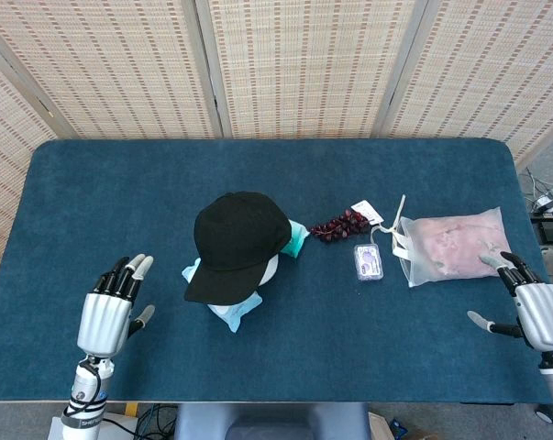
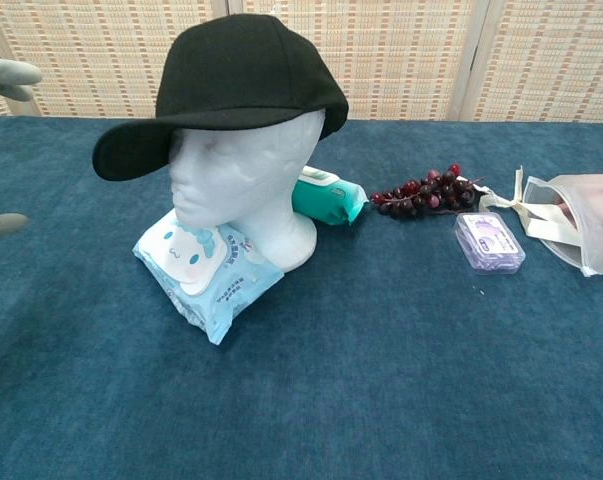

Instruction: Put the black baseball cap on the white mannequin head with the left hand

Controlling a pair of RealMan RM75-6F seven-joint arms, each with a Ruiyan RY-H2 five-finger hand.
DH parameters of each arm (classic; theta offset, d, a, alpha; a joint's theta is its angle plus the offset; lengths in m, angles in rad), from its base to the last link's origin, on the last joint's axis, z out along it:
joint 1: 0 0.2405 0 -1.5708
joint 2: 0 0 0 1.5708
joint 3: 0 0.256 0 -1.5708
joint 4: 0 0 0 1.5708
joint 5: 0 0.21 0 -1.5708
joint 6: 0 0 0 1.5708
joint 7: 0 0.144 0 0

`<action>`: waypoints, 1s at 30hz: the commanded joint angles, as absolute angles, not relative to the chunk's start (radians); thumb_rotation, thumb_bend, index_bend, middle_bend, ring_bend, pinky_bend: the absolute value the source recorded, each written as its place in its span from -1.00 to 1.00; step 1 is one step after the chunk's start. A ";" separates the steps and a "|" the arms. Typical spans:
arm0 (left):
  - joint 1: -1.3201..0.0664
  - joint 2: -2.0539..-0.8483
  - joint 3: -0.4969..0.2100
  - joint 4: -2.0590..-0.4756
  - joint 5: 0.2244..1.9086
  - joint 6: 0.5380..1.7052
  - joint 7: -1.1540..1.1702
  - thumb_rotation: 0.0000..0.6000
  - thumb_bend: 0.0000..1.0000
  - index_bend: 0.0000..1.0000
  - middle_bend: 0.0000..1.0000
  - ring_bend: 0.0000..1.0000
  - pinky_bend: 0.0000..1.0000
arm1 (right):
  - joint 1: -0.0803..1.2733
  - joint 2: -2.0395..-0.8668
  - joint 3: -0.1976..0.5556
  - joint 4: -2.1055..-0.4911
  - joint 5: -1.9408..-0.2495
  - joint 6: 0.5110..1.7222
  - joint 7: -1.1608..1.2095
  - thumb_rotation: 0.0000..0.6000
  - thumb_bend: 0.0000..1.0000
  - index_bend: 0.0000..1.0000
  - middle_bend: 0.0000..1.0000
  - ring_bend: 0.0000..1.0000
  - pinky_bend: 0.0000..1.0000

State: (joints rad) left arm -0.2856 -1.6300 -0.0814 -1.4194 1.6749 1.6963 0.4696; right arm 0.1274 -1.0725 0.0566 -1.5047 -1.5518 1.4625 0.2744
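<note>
On the white mannequin head (image 2: 231,175) the black baseball cap (image 2: 236,75) is sitting square, brim pointing left. Left hand (image 1: 108,312) is hovering well apart, fingers spread, holding nothing; placement looks done, next is just parking the arm

— Black baseball cap (image 2: 246,75)?
— Sits on the white mannequin head (image 2: 243,190), brim jutting left in the chest view.
— And the head?
— Stands upright mid-table, base behind a blue packet (image 2: 207,268).
</note>
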 commanded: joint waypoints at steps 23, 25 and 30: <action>-0.214 -1.363 -0.103 -1.407 1.529 1.575 0.215 1.00 -0.39 0.19 0.24 -0.08 0.16 | 0.138 -1.095 0.075 -1.535 -1.497 1.428 0.170 1.00 -1.00 -0.67 -0.50 -0.75 -0.38; -0.209 -1.355 -0.097 -1.408 1.521 1.564 0.194 1.00 -0.32 0.23 0.27 -0.07 0.17 | 0.138 -1.097 0.077 -1.536 -1.492 1.427 0.162 1.00 -1.00 -0.67 -0.50 -0.75 -0.38; -0.203 -1.339 -0.105 -1.412 1.510 1.566 0.176 1.00 -0.25 0.27 0.30 -0.05 0.19 | 0.141 -1.101 0.080 -1.536 -1.482 1.418 0.155 1.00 -1.00 -0.67 -0.50 -0.75 -0.38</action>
